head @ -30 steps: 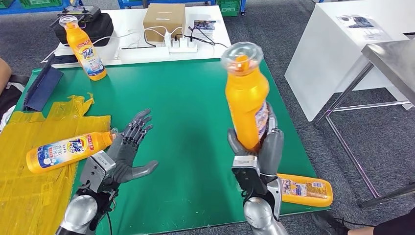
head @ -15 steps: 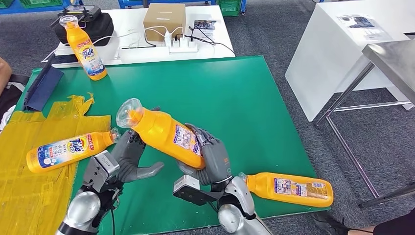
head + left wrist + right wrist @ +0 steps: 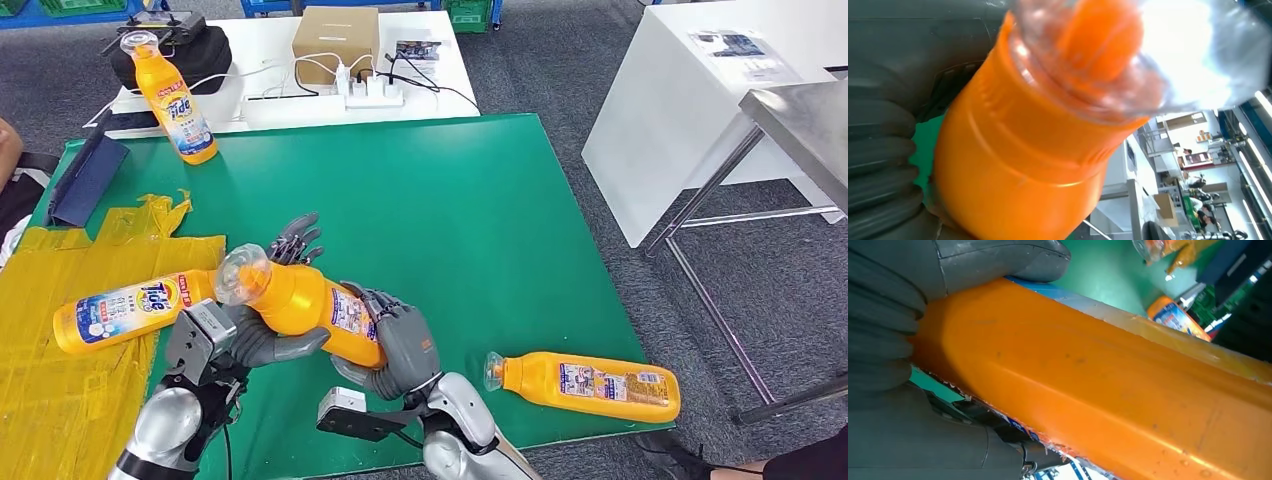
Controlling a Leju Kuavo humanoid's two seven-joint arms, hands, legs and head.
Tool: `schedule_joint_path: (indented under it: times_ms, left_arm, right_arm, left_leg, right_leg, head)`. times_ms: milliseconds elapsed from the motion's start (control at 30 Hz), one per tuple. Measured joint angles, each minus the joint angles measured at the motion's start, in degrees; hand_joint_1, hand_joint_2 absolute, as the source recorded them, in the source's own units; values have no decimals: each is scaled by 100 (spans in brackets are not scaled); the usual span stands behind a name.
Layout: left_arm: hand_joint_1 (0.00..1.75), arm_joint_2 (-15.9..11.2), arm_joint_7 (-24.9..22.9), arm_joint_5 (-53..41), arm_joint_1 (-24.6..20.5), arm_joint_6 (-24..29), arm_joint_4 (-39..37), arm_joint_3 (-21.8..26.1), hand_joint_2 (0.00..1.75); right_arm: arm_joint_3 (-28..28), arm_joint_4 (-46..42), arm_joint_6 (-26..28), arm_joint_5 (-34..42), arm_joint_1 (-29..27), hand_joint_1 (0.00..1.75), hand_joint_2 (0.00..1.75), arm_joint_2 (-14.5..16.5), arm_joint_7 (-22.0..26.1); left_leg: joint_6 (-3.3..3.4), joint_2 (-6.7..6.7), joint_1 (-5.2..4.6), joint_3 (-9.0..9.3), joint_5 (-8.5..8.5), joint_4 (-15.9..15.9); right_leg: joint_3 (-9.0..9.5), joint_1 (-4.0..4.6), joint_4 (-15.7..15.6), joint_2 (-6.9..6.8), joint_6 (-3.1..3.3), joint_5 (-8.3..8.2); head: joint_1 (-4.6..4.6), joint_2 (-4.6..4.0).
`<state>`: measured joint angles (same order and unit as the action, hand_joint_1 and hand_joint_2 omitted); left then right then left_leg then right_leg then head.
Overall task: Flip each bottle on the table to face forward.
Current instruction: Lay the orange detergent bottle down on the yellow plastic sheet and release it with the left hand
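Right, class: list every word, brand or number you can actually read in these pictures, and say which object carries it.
"Tide": on the label of the upright bottle at the far edge of the table.
"Tide": on the label of the lying bottle on the yellow plastic sheet.
Held bottle, gripped by the right hand: label print too small to read.
Bottle lying near the front edge: label print too blurred to read.

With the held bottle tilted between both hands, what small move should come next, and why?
Probably close the left robot hand around the neck of the held bottle. The right robot hand grips its base, the cap end lies across the left palm, and those fingers remain spread, so it looks like a handover.
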<state>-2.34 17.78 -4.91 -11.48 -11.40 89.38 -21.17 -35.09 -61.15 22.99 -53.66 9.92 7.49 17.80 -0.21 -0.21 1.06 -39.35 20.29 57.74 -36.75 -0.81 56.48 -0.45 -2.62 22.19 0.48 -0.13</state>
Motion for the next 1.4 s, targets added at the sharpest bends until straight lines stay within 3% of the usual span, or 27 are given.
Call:
schedule_joint_path:
  times_ms: [467, 533, 633, 667, 700, 1400]
  left_arm:
    - [0, -2, 2, 25, 14, 7, -16, 38, 175]
    - [24, -2, 2, 25, 19, 5, -16, 38, 175]
    - [139, 0, 2, 28, 25, -11, -18, 27, 175]
    - [168, 1, 4, 31, 25, -22, -22, 16, 175]
    - [175, 1, 7, 33, 24, -32, -30, 2, 175]
    - [175, 179, 121, -25, -168, -3, -332, -308, 175]
  right_arm:
    - [-179, 398, 16, -16, 117, 175, 175, 3, -59]
    - [-197, 412, 21, 3, 126, 175, 175, 3, -85]
    - [-222, 432, 63, 57, 137, 175, 175, 3, -99]
    - [-227, 436, 78, 78, 139, 175, 175, 3, -99]
    - [-229, 437, 88, 99, 138, 175, 175, 3, -98]
    - [-99, -128, 492, 862, -135, 175, 175, 43, 96]
  left_leg:
    - [0, 0, -1, -5, 0, 0]
    - [0, 0, 0, -5, 0, 0]
    - [0, 0, 0, -6, 0, 0]
    - [0, 0, 0, -6, 1, 0]
    - [0, 0, 0, -6, 1, 0]
    - [0, -2, -1, -14, 1, 0]
  right_leg:
    - [-5, 0, 0, 0, -1, -1]
    - [-6, 0, 0, 0, -1, -1]
    - [-7, 0, 0, 0, -1, -1]
    - [-7, -1, 0, 0, 0, 0]
    - [-7, -1, 0, 0, 0, 0]
    - [-6, 0, 0, -1, -7, -6]
  head:
    - [0, 0]
    - [0, 0]
    - [0, 0]
    - [0, 0]
    - [0, 0]
    - [0, 0]
